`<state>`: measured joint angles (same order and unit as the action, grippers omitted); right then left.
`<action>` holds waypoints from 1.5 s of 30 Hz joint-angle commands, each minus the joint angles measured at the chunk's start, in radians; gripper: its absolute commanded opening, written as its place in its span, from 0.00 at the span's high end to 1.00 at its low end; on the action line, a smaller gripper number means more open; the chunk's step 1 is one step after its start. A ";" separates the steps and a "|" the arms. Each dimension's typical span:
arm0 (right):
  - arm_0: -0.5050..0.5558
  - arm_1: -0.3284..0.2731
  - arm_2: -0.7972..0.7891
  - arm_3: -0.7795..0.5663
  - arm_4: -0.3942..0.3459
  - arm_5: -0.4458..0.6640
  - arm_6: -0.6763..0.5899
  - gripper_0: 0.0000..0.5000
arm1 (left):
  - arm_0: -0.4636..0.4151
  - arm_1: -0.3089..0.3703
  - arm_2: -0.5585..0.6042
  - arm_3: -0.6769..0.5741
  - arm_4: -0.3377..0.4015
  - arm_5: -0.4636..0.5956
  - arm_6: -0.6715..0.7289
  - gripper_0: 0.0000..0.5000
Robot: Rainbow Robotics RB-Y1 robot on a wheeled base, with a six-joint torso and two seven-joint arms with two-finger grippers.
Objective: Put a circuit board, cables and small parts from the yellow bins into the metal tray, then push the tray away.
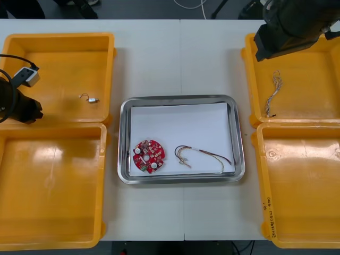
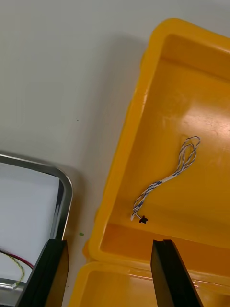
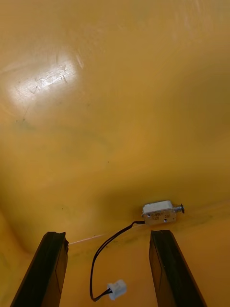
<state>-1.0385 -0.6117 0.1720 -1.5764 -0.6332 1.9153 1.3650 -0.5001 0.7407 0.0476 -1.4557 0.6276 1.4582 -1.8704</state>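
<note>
Fingers (image 3: 50,268) of the left gripper (image 3: 108,235) stand spread low in the far-left yellow bin (image 1: 58,48), one small metal part (image 3: 158,212) just ahead. Right gripper (image 2: 109,242), fingers spread too, hovers by the far-right yellow bin (image 1: 297,106), one twisted blue and white cable (image 2: 165,180) beyond. Two more yellow bins (image 1: 50,186) sit nearer. Metal tray (image 1: 238,133) holds one red circuit board (image 1: 149,156) at 8 o'clock and one red and yellow cable (image 1: 207,153) at 5. Bare surface (image 1: 180,58) lies at its 12 o'clock.

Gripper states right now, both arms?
Left gripper: open, empty, by the small metal part with a black lead.
Right gripper: open, empty, near the twisted blue and white cable in a yellow bin.
</note>
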 commanded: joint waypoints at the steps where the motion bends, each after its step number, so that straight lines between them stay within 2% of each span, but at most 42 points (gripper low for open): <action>1: -0.032 -0.016 -0.062 0.015 0.078 0.005 -0.034 0.00 | 0.018 0.051 -0.011 -0.006 0.014 -0.007 -0.098 0.00; 2: -0.032 -0.016 -0.062 0.018 0.089 0.005 -0.034 0.00 | 0.018 0.051 -0.011 -0.006 0.014 -0.007 -0.098 0.00; 3: -0.032 -0.016 -0.062 0.025 0.107 0.005 -0.034 0.00 | 0.018 0.052 -0.011 -0.006 0.015 -0.007 -0.099 0.20; 4: -0.034 -0.016 -0.063 0.035 0.124 0.005 -0.037 0.00 | 0.018 0.051 -0.011 -0.006 0.015 -0.007 -0.101 0.51; 5: -0.032 -0.016 -0.065 0.038 0.132 0.005 -0.037 0.00 | 0.018 0.051 -0.011 -0.006 0.015 -0.007 -0.101 0.64; 6: -0.034 -0.016 -0.068 0.052 0.144 0.005 -0.040 0.00 | 0.018 0.051 -0.011 -0.006 0.015 -0.007 -0.101 0.89; 7: -0.034 -0.014 -0.077 0.067 0.150 0.005 -0.041 0.00 | 0.018 0.051 -0.011 -0.006 0.015 -0.007 -0.102 1.00; 12: -0.037 -0.014 -0.126 0.139 0.159 0.005 -0.057 0.00 | 0.020 0.054 -0.011 -0.005 0.017 -0.007 -0.104 1.00; 20: -0.061 -0.011 -0.149 0.262 0.239 0.005 -0.090 0.00 | 0.017 0.059 -0.011 -0.006 0.023 -0.007 -0.105 1.00; 28: -0.107 0.015 -0.239 0.434 0.282 -0.075 -0.130 0.00 | 0.000 0.059 0.011 -0.006 0.034 -0.007 -0.105 1.00; 36: -0.141 0.035 -0.253 0.539 0.300 -0.159 -0.285 0.00 | -0.023 0.059 0.028 -0.015 0.037 -0.024 -0.105 1.00; 41: -0.141 0.059 -0.256 0.576 0.342 -0.202 -0.359 0.00 | -0.044 0.059 0.040 -0.017 0.047 -0.026 -0.105 1.00; 45: -0.143 0.069 -0.259 0.619 0.339 -0.231 -0.417 0.00 | -0.066 0.059 0.044 -0.017 0.052 -0.029 -0.105 1.00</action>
<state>-1.1217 -0.5610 -0.0596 -0.9770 -0.3022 1.7072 1.0197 -0.5100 0.7507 0.0566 -1.4548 0.6678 1.4440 -1.8806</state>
